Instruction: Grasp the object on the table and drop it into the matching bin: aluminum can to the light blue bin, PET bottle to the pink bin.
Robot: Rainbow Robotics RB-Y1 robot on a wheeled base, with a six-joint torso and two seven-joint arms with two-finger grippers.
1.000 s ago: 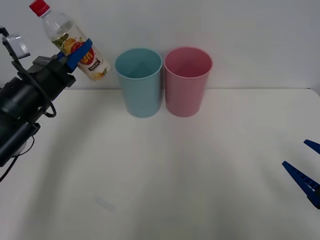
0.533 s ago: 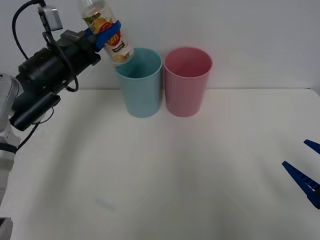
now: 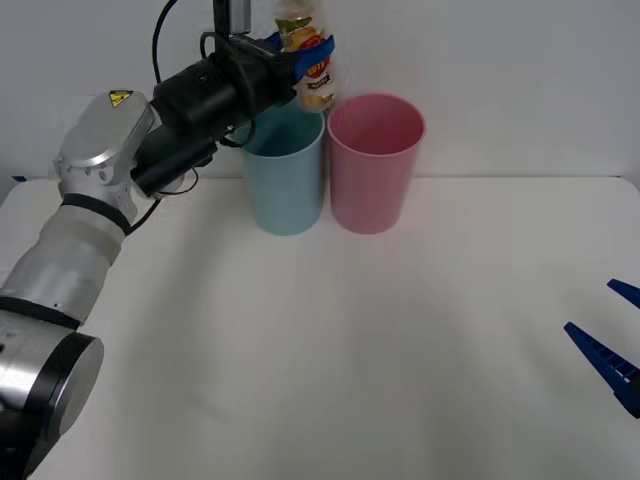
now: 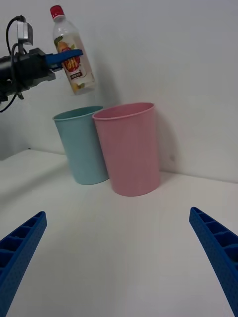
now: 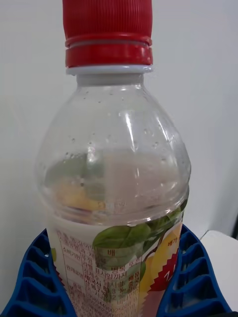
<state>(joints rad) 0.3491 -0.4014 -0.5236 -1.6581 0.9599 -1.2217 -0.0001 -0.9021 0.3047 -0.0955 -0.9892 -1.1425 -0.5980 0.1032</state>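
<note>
The PET bottle [image 3: 308,62] hangs in the air, gripped around its labelled middle by the left gripper [image 3: 305,52], whose blue ribbed fingers [image 5: 191,282] clamp the label from both sides. It stands nearly upright with its red cap uppermost, the neck tipping slightly. In the front view it sits above the gap where the light blue bin [image 3: 283,170] and the pink bin [image 3: 374,165] meet, its lower end just over the blue bin's right rim and close to the pink bin's left rim. The right wrist view shows it held high, clear of both rims.

A second ago the bottle was far out to the left, tilted strongly with its cap leaning away from the bins. Half a second ago it had reached the left rim of the light blue bin and was straighter. Now it has crossed most of that bin's mouth toward the pink one, and the left arm reaches much farther over the counter [image 3: 330,350], its silver upper segments now in view.

The two bins stand side by side at the back of the counter, touching or nearly so, unmoved.

The right gripper [image 4: 119,257] hangs still in the air at the counter's right edge, fingers spread wide, holding nothing, just as before.
</note>
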